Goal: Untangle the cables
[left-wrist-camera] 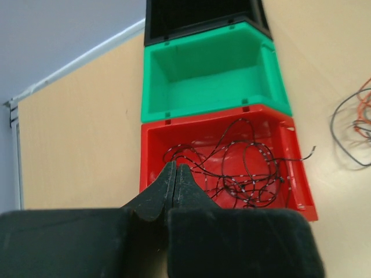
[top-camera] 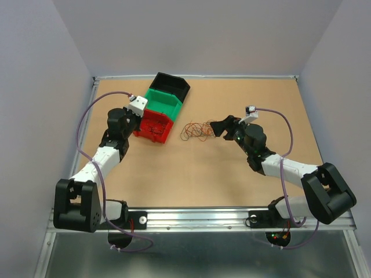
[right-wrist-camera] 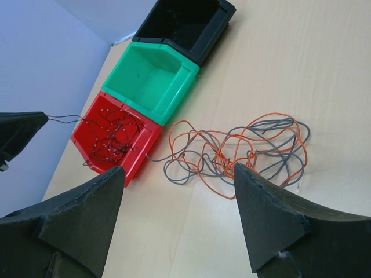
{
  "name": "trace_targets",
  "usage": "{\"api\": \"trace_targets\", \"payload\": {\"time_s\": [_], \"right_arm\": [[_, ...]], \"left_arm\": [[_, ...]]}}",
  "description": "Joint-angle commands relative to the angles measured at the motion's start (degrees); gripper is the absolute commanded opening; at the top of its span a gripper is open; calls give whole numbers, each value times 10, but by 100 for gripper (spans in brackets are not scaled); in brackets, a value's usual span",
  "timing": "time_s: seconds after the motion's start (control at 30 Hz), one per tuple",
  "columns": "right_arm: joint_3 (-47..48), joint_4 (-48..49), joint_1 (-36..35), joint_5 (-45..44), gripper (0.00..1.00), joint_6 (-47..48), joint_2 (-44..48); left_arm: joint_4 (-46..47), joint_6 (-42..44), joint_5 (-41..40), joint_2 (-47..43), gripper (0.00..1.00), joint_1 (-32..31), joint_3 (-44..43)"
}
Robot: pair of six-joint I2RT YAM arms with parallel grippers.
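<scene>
A tangle of orange and grey cables (top-camera: 197, 131) lies on the table right of the bins; it fills the middle of the right wrist view (right-wrist-camera: 243, 145) and shows at the right edge of the left wrist view (left-wrist-camera: 356, 124). A thin dark speckled wire (left-wrist-camera: 243, 168) lies coiled in the red bin (left-wrist-camera: 152, 145). My left gripper (left-wrist-camera: 175, 167) is shut above the bin's left edge; in the right wrist view the wire (right-wrist-camera: 113, 136) runs to its tip (right-wrist-camera: 20, 130). My right gripper (right-wrist-camera: 178, 169) is open well above the table, short of the tangle.
A green bin (top-camera: 163, 101) and a black bin (top-camera: 171, 85) stand in a row behind the red bin (top-camera: 155, 124), both with nothing in them. Walls close the table's left, back and right sides.
</scene>
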State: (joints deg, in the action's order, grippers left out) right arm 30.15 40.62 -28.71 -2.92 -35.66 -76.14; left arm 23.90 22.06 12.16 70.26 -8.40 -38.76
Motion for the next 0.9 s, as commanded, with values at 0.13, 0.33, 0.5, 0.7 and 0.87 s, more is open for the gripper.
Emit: {"api": "trace_targets", "payload": {"time_s": [0.13,0.33,0.5,0.7,0.87], "right_arm": [[9,31,-5,10,81,-5,10],[17,28,-5,19,81,-10,-7],[31,0,-6,13,81,-11,-18],[68,-69,-5,-23,78,-10,-32],[112,-144,-5,-56,76,-17,-76]], "left_arm": [[-3,31,-22,48,0,5,-47],[-76,40,-9,137,4,-3,-106],[-112,43,-18,202,34,-9,-154],[-90,40,7,132,55,-9,-121],[-93,40,44,54,68,-13,-101]]}}
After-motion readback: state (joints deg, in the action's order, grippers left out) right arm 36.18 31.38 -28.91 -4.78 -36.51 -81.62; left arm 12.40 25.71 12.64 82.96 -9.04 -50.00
